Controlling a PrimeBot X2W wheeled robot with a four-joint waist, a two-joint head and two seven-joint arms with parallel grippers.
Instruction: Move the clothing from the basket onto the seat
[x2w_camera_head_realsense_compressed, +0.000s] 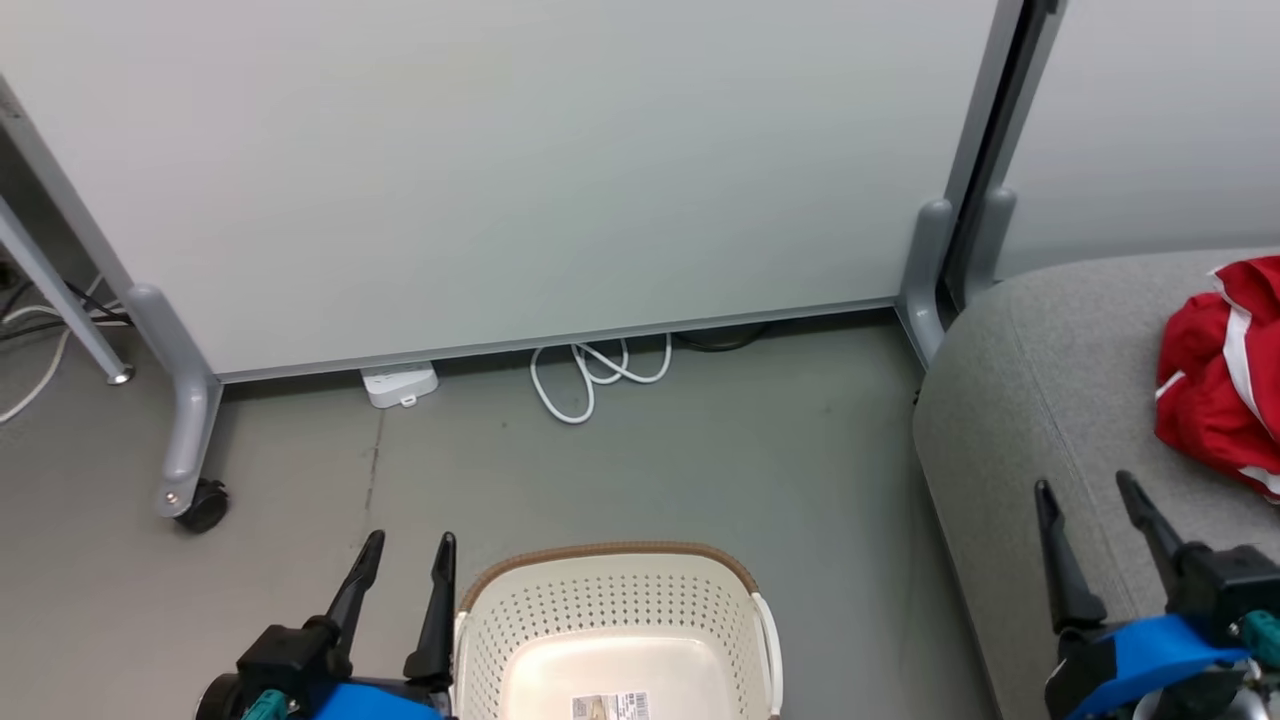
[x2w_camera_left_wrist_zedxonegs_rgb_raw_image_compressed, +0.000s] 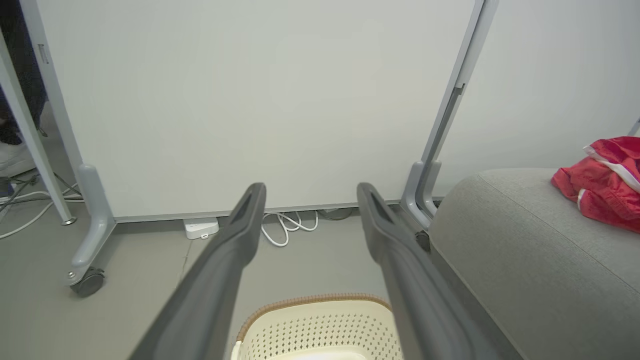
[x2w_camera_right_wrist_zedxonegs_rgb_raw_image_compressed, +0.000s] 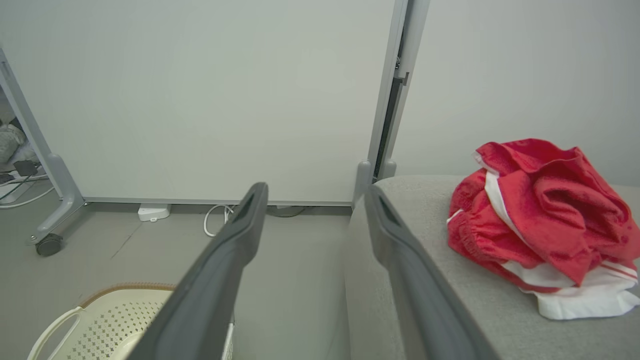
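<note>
- One crumpled heap of red clothing (x2w_camera_head_realsense_compressed: 1222, 370), white stripes showing through it, lies on the seat (x2w_camera_head_realsense_compressed: 1040, 400) at the far right. Whether it is one garment or several bunched together cannot be told.
- By the look of it, this is soft, light, limp fabric and not fragile. It would sag and trail from any pinch, and a thin loose fold could slip out.
- The best hold looks to be a raised ridge at the top of the heap or the gathered edge on its left side. A flat layer lying against the cushion would be hard to pinch.
- The seat is grey upholstery with a rounded edge. It probably gives under pressure, so fingers could press down into it without harm.
- The basket (x2w_camera_head_realsense_compressed: 610, 600) stands on the floor (x2w_camera_head_realsense_compressed: 700, 470) at near centre, left of the seat and apart from it. The visible part of its bottom is bare except for a printed label (x2w_camera_head_realsense_compressed: 610, 706), and its nearest part is cut off.
- Judged from that, the moving seems not to have started.
- The left end effector (x2w_camera_head_realsense_compressed: 411, 545) hovers just beside the basket's left rim, fingers spread, holding nothing.
- The right end effector (x2w_camera_head_realsense_compressed: 1085, 485) hangs over the seat's near edge, also spread and empty, near the heap but not touching it.
- Farther off, a white partition (x2w_camera_head_realsense_compressed: 500, 170) stands on a caster (x2w_camera_head_realsense_compressed: 203, 503), with a coiled cable (x2w_camera_head_realsense_compressed: 590, 375) and a small adapter (x2w_camera_head_realsense_compressed: 398, 384) at its foot.
</note>
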